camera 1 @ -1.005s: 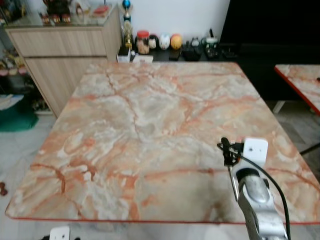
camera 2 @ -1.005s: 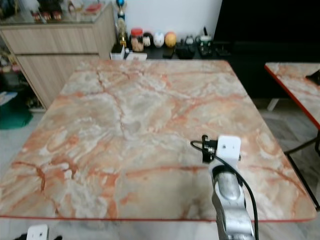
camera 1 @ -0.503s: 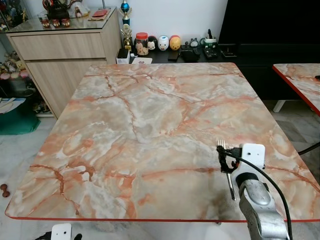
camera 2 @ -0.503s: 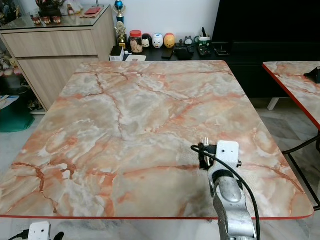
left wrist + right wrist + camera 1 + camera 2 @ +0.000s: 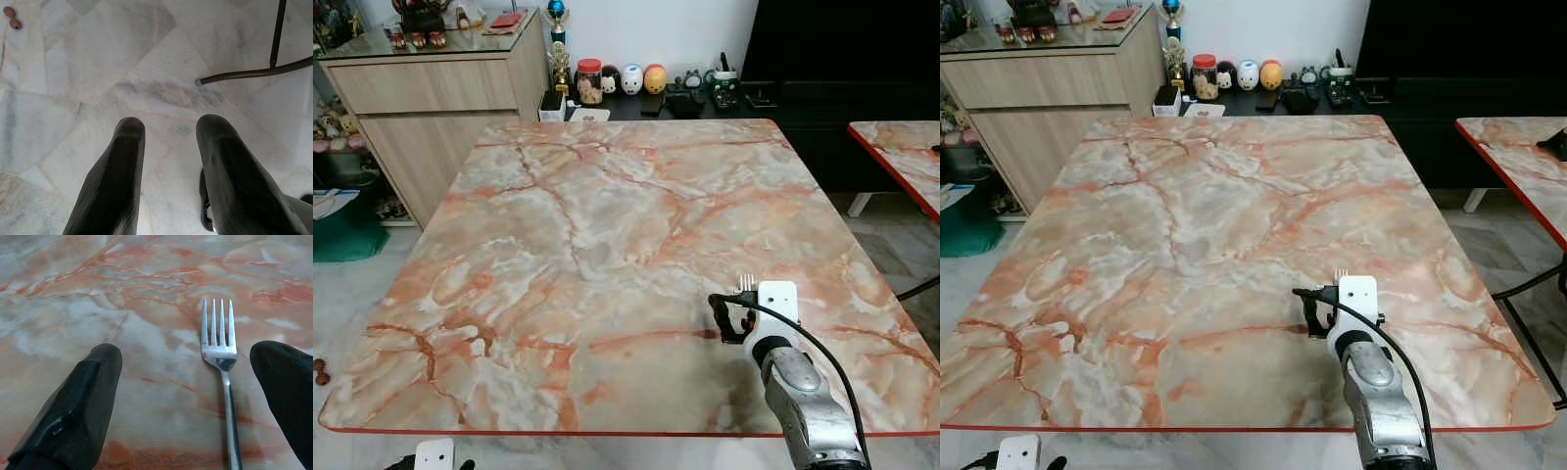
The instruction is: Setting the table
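A silver fork (image 5: 221, 357) lies flat on the orange marble table (image 5: 587, 225), near its front right corner, tines pointing away from me (image 5: 744, 283). My right gripper (image 5: 185, 353) hovers low over it, open, with the fork between the two black fingers (image 5: 83, 401) and nearer one of them, touching neither. In the eye views the right wrist and its white camera block (image 5: 776, 297) cover the fork's handle. My left gripper (image 5: 171, 125) hangs open below the table's front edge, over the pale floor tiles, with nothing in it.
A wooden sideboard (image 5: 431, 93) stands at the back left. A low black shelf (image 5: 705, 98) with jars and figurines runs behind the table. A second marble table (image 5: 901, 157) is at the right. A dark metal leg (image 5: 254, 73) rests on the floor.
My right arm has shifted left and a little toward me, so it now covers the fork's handle. The fork stays flat on the table. The camera has steadied.
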